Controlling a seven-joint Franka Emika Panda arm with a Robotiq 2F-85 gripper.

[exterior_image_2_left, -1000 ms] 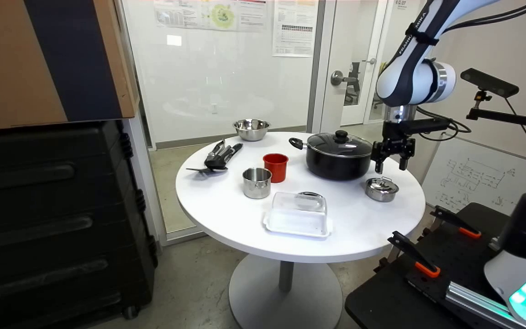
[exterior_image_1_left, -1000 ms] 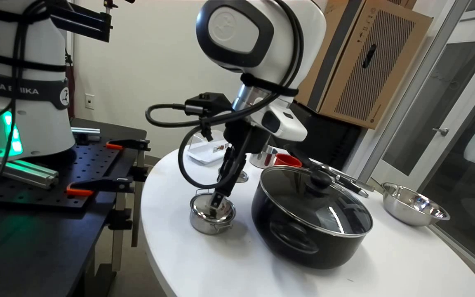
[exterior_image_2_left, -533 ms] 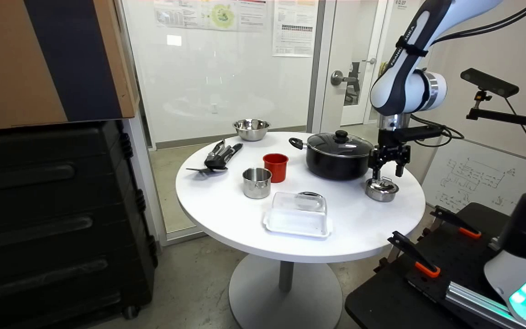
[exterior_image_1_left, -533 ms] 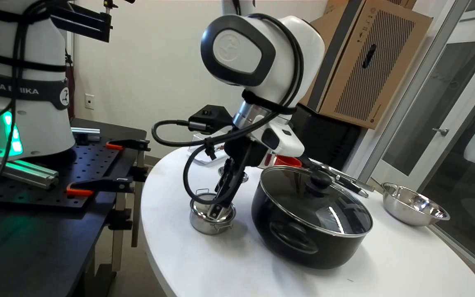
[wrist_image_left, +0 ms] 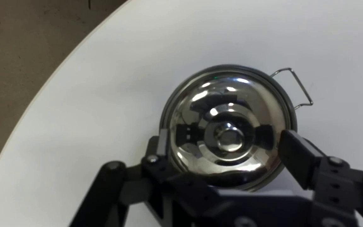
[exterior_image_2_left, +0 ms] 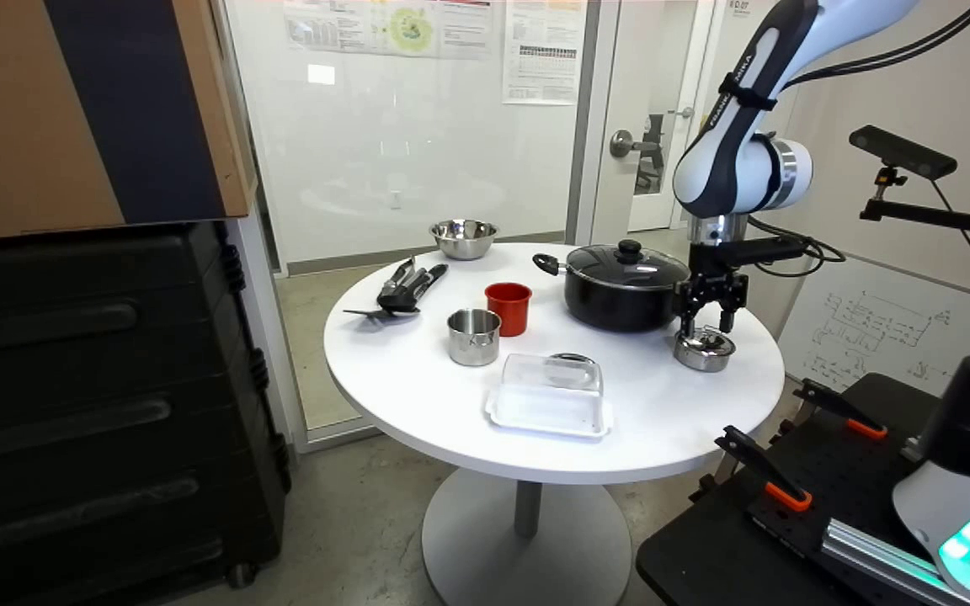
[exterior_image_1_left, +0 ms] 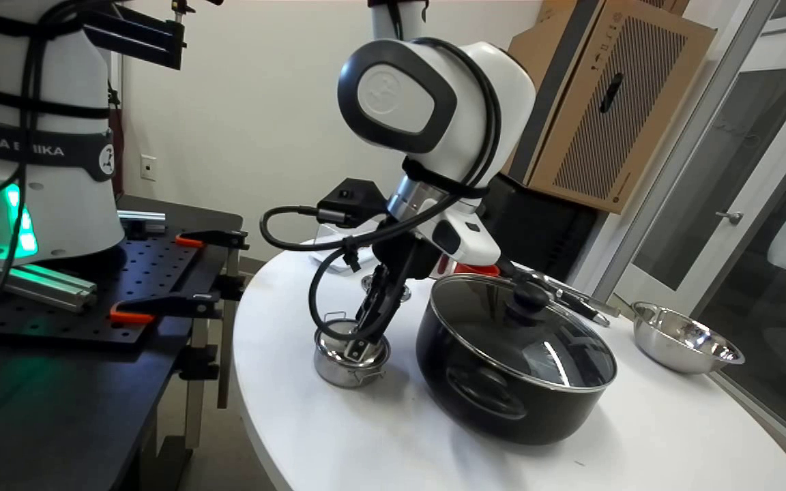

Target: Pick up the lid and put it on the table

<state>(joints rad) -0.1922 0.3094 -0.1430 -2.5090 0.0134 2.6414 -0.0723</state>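
The shiny silver lid (wrist_image_left: 232,115) with its centre knob sits on the small steel pot (exterior_image_2_left: 702,362). The lid also shows in both exterior views (exterior_image_1_left: 333,347) (exterior_image_2_left: 711,339). The pot stands on the round white table (exterior_image_2_left: 418,379), near its edge. My gripper (wrist_image_left: 225,138) is open and points down over the lid. In the wrist view one finger is at each side of the lid, with the knob between them. In an exterior view the fingertips (exterior_image_2_left: 707,326) are at about lid height; whether they touch it I cannot tell. Part of the lid is hidden behind a finger.
A big black pot (exterior_image_1_left: 502,402) with a dark glass lid stands close beside the gripper. A red cup (exterior_image_2_left: 508,311), a steel cup (exterior_image_2_left: 474,341), a clear-lidded butter dish (exterior_image_2_left: 546,412), utensils (exterior_image_2_left: 405,295) and a steel bowl (exterior_image_2_left: 462,244) are also on the table.
My gripper has moved down to the lid, and to the left in an exterior view, mostly in the first half second. Its fingers remain apart. The lid and pot have not moved.
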